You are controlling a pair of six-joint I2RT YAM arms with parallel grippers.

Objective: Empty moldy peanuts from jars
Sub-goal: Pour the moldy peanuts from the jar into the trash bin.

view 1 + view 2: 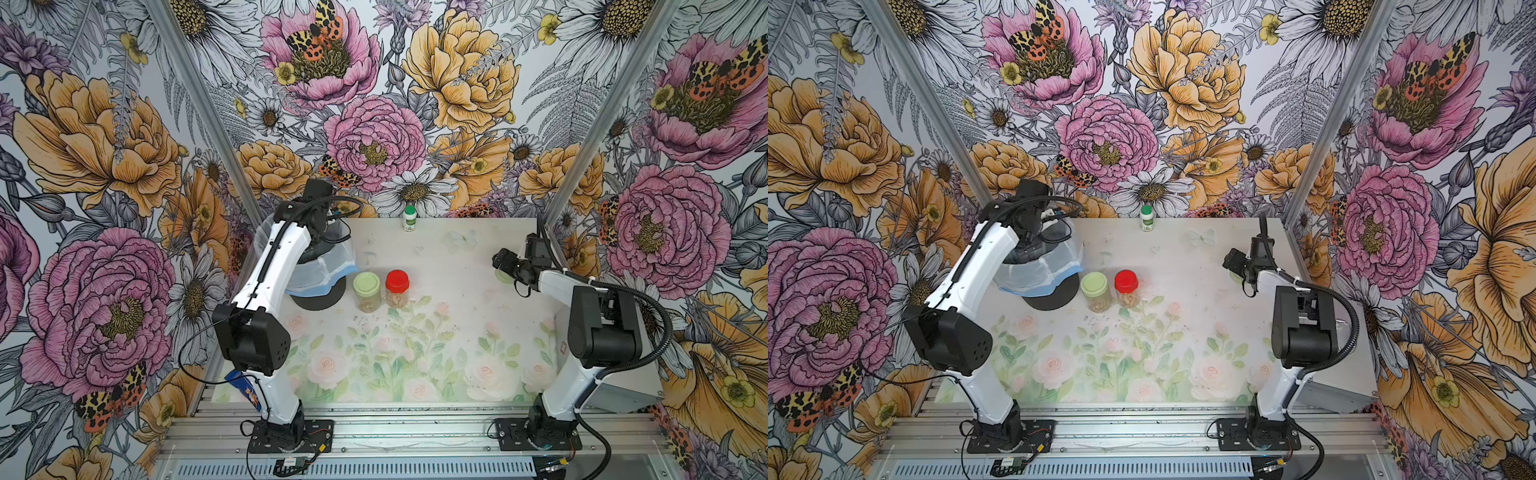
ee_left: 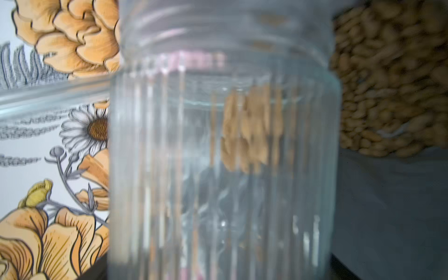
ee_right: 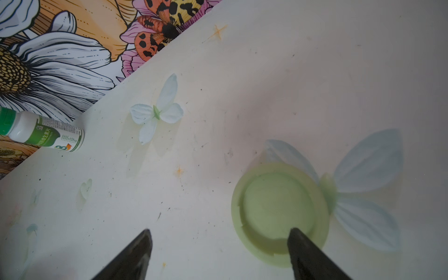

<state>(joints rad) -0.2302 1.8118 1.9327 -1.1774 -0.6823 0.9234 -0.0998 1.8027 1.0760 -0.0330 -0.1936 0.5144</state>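
Left jaws (hidden) seemingly clamp the clear ribbed glass jar (image 2: 218,169) mid-frame beside heaped tan peanuts (image 2: 388,84), upper right; right jaws gape over a pale green round lid (image 3: 278,211). Slick glass could slip, dropping the jar.

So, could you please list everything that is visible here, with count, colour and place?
bin: 1, black, pale bag liner, back left.
peanuts: many, tan, heap in bin, some in both lidded jars.
green-lid jar: 1, clear, mid-table.
red-lid jar: 1, clear, beside it.
open jar: 1, clear, ribbed, close to left wrist camera.
loose lid: 1, pale green, on table, right side.
bottle: 1, white, green cap, back edge.
table: 1, pale floral top.
left arm: 1, white and black, over bin.
right gripper: 1, black, open, over loose lid.
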